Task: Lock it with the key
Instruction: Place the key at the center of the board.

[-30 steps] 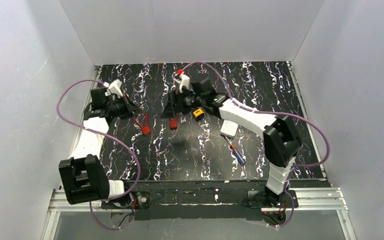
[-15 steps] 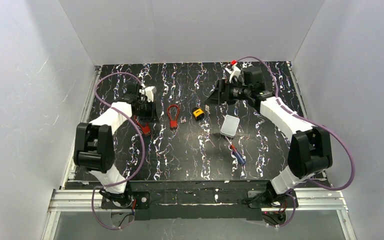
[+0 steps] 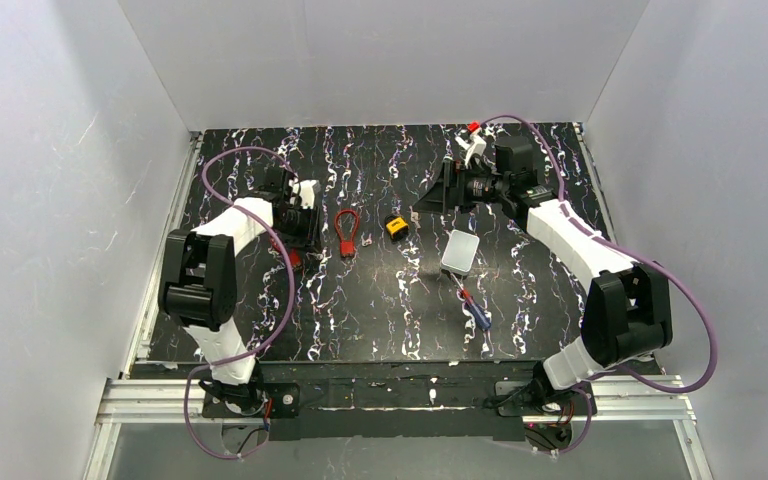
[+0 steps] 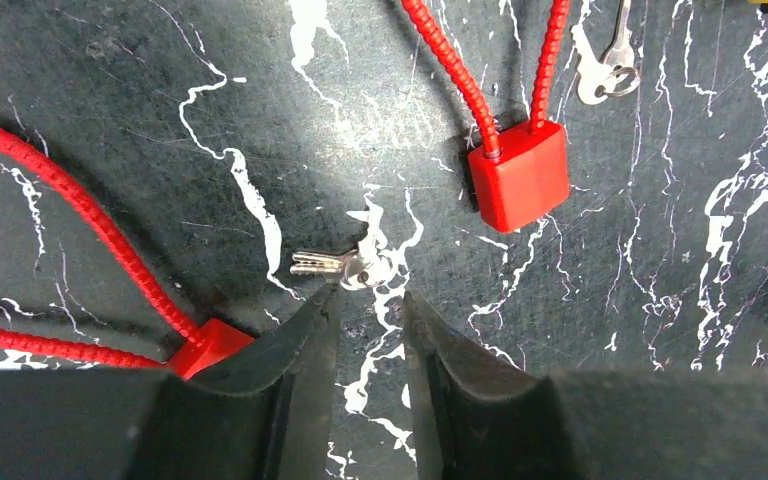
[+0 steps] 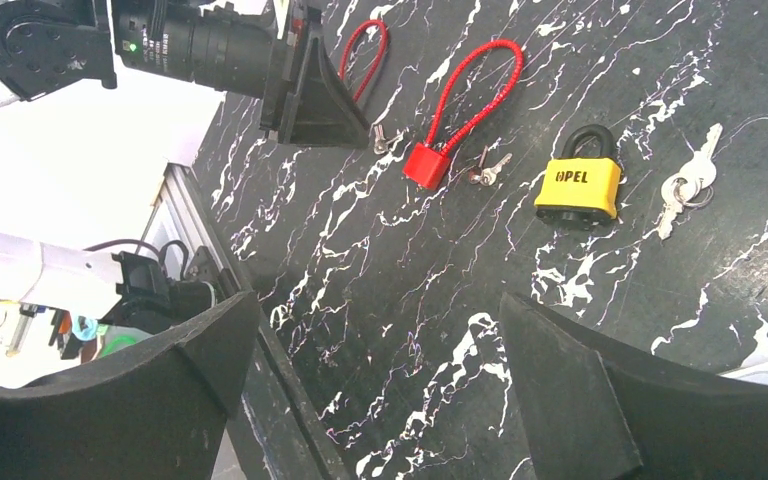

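Key [image 4: 345, 266] lies flat on the surface [image 4: 660, 380], just ahead of the left fingers [image 4: 305, 335], which stand slightly parted with nothing between them. They'd do well to spread wider, straddle the ringed end and come down square, or that thin blade may skid away. Tight quarters here: one red lock body [image 4: 212, 343] just beside the left tip, another red cable lock [image 4: 518, 176] near on the other side. Right fingers [image 5: 200, 370] spread wide, empty, well apart.

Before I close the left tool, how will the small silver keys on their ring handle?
Probably light and thin: the small silver ringed keys lie flat on the black marbled tabletop, so they may skid. Loosely joined, they will likely swivel.
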`<state>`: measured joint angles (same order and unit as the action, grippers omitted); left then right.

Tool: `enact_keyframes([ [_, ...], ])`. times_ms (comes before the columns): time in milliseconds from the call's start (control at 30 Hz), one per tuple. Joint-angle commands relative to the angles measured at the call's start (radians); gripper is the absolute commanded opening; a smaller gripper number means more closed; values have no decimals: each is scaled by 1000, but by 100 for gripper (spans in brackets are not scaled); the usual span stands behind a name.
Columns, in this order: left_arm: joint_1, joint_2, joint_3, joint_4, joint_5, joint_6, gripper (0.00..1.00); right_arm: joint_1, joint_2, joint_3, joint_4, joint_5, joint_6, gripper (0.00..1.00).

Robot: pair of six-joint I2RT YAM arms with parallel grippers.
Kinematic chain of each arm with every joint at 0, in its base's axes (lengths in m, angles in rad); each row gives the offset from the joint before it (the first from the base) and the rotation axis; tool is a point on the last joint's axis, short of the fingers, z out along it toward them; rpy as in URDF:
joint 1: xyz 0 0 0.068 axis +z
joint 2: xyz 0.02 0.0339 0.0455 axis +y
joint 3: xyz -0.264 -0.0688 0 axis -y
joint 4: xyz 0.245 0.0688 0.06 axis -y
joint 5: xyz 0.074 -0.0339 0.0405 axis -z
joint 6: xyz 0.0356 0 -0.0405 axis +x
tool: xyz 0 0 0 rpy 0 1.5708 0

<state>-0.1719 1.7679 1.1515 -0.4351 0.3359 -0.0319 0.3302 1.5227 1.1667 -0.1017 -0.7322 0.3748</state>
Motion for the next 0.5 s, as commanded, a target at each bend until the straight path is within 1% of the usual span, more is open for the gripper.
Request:
enact_keyframes([
  [0,-5,-11,42,-59,3,15,30,-16,-11,6,43,-26,12,98],
  [133,-5,-54,62,-94,18,21,35,-34,-10,19,34,-33,8,100],
  [200,-5,-98,63,-108,41,27,44,-48,-13,28,6,-32,-19,100],
  [233,-5,-121,64,-120,57,27,49,-58,-12,34,-18,-26,-39,100],
  [267,-5,-143,73,-142,78,61,54,-70,-13,40,-45,-20,-66,100],
  [300,-5,-160,86,-170,91,71,62,-84,-13,46,-71,-13,-102,100],
  [367,-4,-192,121,-239,105,86,79,-118,-13,56,-125,5,-154,100],
  [400,-1,-205,143,-277,111,95,92,-141,-12,60,-152,11,-183,100],
  [433,5,-219,161,-313,123,103,98,-165,-11,68,-180,15,-213,100],
  [467,19,-232,181,-341,140,107,98,-195,-8,77,-209,16,-252,100],
])
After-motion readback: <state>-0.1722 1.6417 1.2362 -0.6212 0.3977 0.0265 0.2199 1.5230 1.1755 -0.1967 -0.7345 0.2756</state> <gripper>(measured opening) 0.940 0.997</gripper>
